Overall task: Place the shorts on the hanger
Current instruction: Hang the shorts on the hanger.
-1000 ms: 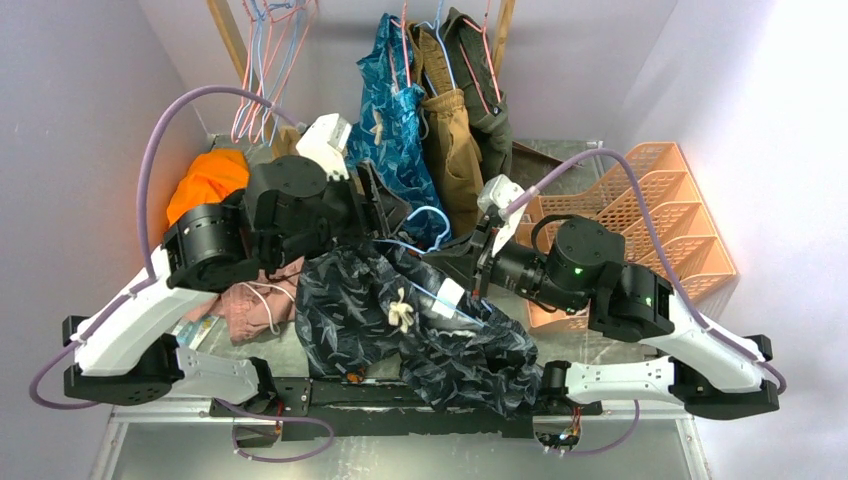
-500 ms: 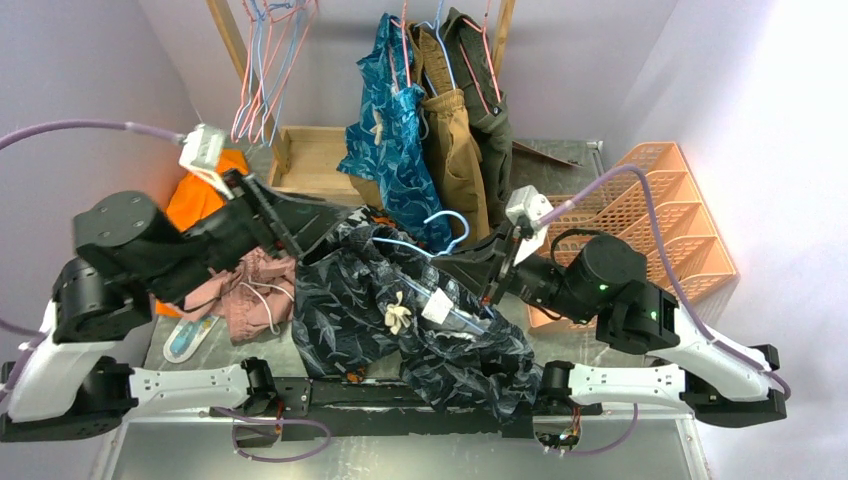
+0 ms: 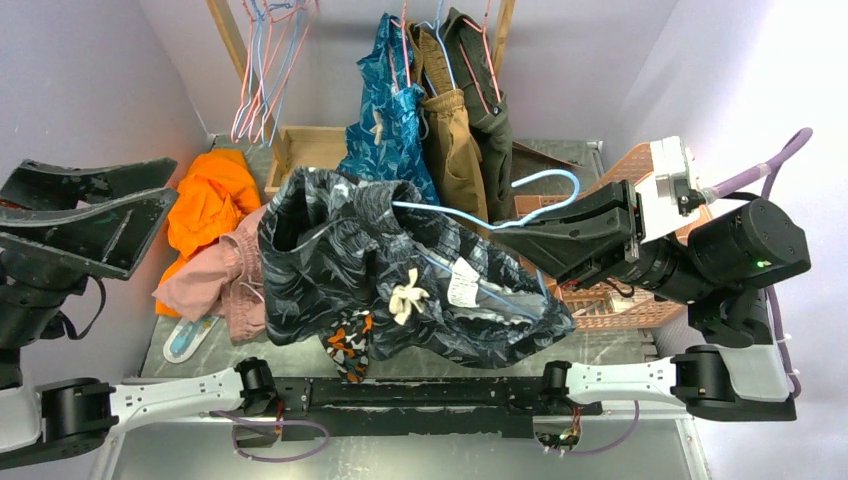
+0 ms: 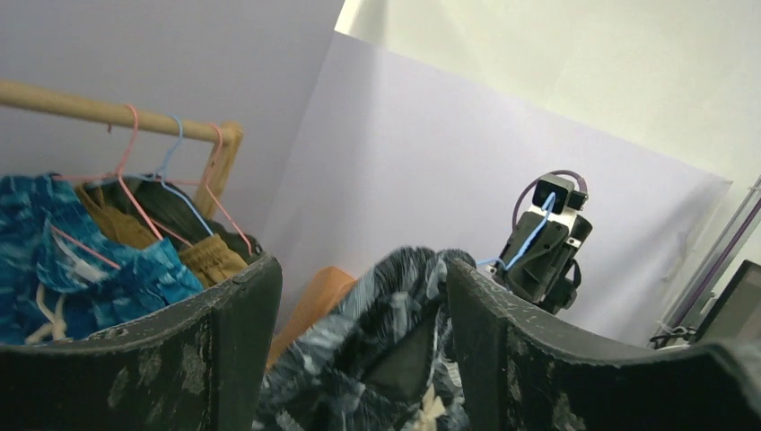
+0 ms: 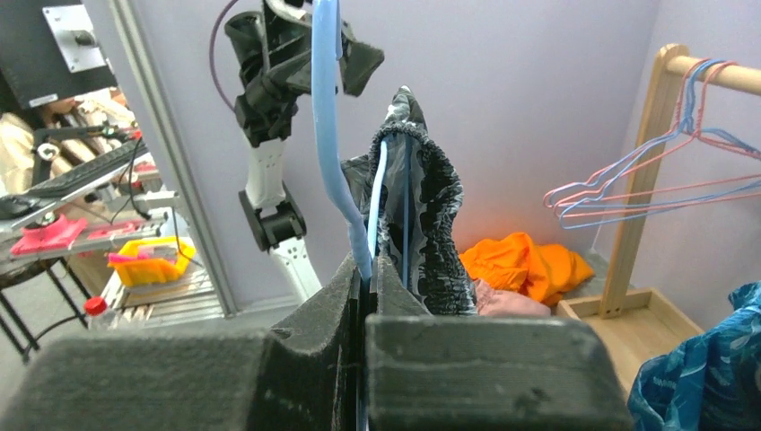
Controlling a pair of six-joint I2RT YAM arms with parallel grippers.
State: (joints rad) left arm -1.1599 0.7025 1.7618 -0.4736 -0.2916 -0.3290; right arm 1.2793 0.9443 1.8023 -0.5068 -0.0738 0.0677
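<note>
The shorts (image 3: 400, 270), dark with a grey leaf print and a cream drawstring, hang bunched on the light-blue hanger (image 3: 545, 185), lifted off the table. My right gripper (image 3: 502, 238) is shut on the hanger's wire below the hook. In the right wrist view the hanger (image 5: 334, 153) rises from the closed right gripper (image 5: 366, 269), with the shorts (image 5: 435, 206) draped behind. My left gripper (image 3: 172, 185) stands open and empty at the far left, apart from the shorts. In the left wrist view the shorts (image 4: 395, 332) show beyond the left gripper (image 4: 361, 274).
Teal-blue shorts (image 3: 385, 110) and tan and dark garments hang on the back rail. Pink wire hangers (image 3: 265, 70) hang at its left. An orange garment (image 3: 210, 195), a pink garment (image 3: 215, 285) and blotchy shorts (image 3: 345, 345) lie on the table. A peach plastic rack (image 3: 690, 220) stands right.
The right gripper has raised the hanger with the shorts up and to the right. The left gripper has let go of the shorts, opened and pulled back to the far left.
</note>
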